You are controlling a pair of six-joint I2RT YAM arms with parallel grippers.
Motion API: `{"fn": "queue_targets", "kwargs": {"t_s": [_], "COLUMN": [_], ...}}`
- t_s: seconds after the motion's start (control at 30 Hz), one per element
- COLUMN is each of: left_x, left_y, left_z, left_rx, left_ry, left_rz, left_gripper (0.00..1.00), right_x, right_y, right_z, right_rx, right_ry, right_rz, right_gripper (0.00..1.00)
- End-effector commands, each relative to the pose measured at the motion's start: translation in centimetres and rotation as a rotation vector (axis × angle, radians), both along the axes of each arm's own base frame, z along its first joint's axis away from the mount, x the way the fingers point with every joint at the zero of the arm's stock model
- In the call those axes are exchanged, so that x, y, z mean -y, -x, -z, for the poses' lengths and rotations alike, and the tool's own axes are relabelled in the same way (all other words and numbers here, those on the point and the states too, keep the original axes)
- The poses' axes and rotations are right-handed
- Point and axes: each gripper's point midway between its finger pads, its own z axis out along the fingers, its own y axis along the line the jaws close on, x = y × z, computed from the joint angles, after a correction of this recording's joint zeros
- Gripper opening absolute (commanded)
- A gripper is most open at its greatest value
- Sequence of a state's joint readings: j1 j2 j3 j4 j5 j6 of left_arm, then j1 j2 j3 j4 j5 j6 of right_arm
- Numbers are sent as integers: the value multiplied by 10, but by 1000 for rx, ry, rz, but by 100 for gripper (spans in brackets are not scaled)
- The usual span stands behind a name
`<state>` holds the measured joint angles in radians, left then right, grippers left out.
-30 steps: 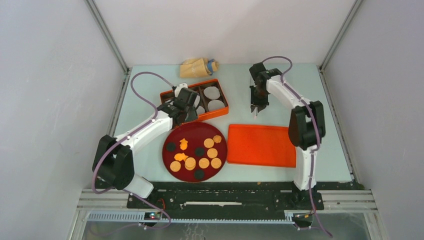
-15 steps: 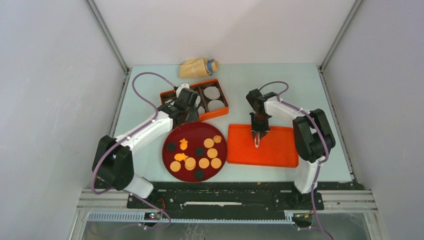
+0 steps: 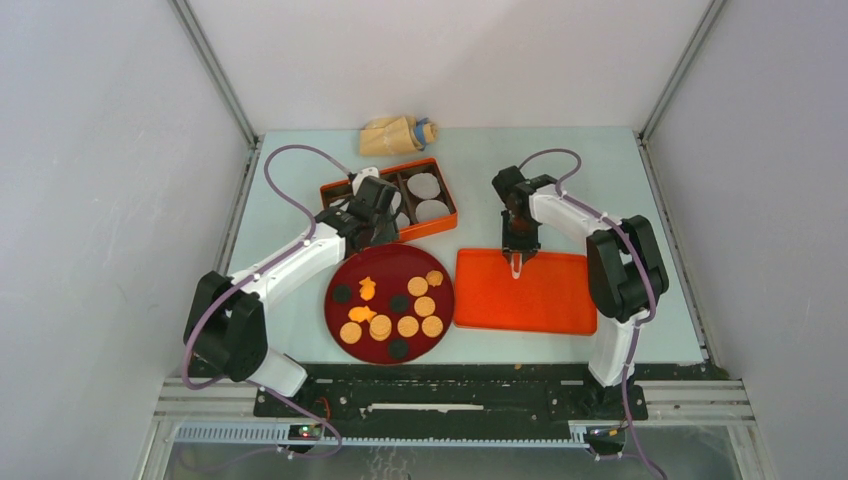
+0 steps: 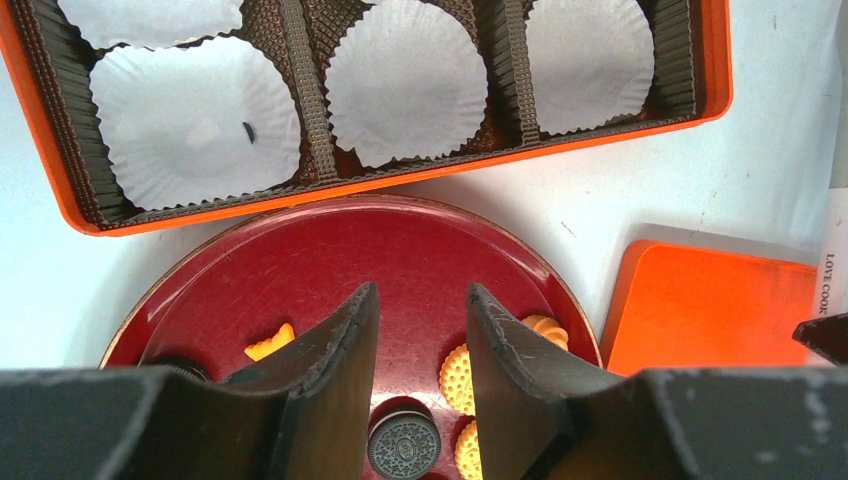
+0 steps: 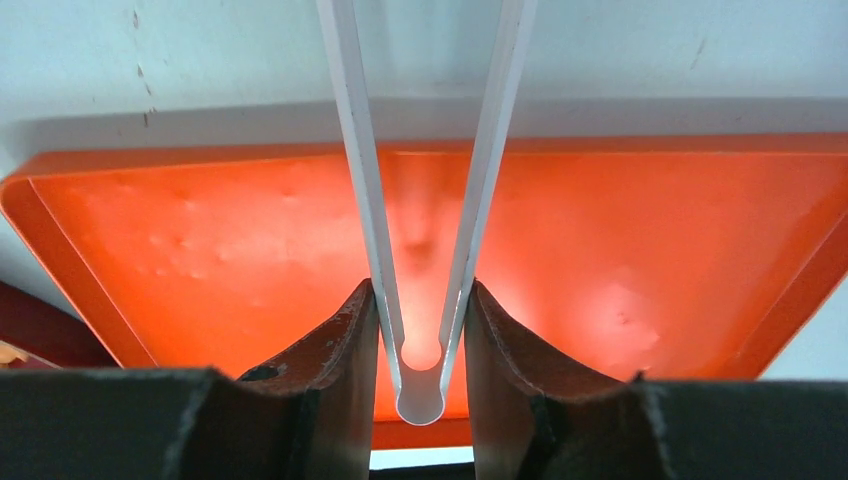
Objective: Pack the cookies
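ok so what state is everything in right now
box, open, lid off
liners, those in view empty
cookies, loose on the plate
lid, flat on the table
tongs, gripped at the bend, arms apart
right gripper, shut on the tongs
left gripper, open, empty, over the plate

"LOVE COOK" — on a white strip (image 4: 833, 250), cut off at the edge.
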<state>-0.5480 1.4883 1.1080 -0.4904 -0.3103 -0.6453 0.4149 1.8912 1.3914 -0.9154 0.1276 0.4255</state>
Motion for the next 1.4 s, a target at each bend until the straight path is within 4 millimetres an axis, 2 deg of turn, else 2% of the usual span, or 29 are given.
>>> {"fn": "queue_targets", "kwargs": {"t_s": [0.0, 0.03, 0.13, 0.2, 0.37, 0.5, 0.67, 0.87, 1.03, 1.13, 1.23, 1.37], "left_x": [2, 3, 7, 8, 7, 5, 4, 5, 5, 7, 7, 11], "left_y": [-1, -1, 0, 1, 2, 3, 3, 3, 1, 0, 0, -6], "left_z": [-7, -6, -2, 1, -3, -8, -7, -4, -5, -5, -6, -18], "left_rx": [33, 28, 16, 14, 31, 48, 42, 34, 38, 36, 36, 58], "left_ry": [6, 7, 18, 20, 25, 26, 23, 17, 16, 21, 22, 28], "left_rz": [16, 18, 33, 40, 44, 38, 38, 44, 42, 43, 45, 54], "left_gripper": [43, 43, 43, 43, 44, 44, 43, 44, 44, 43, 43, 44], "right_x": [13, 15, 18, 18, 19, 15, 22, 28, 28, 28, 31, 24], "right_y": [-22, -23, -23, -24, -37, -51, -62, -57, -61, -63, -57, -53], "right_z": [-9, -8, -7, -9, -23, -23, -2, 26, 28, 36, 46, 46], "right_rx": [48, 41, 38, 54, 87, 93, 65, 22, 31, 6, -36, -17], "right_ry": [36, 39, 59, 53, 50, 29, 64, 71, 49, 22, 17, -41], "right_rz": [34, 30, 29, 25, 34, 40, 79, 112, 125, 130, 145, 164], "right_gripper": [32, 37, 62, 72, 79, 79, 77, 74, 72, 61, 61, 62]}}
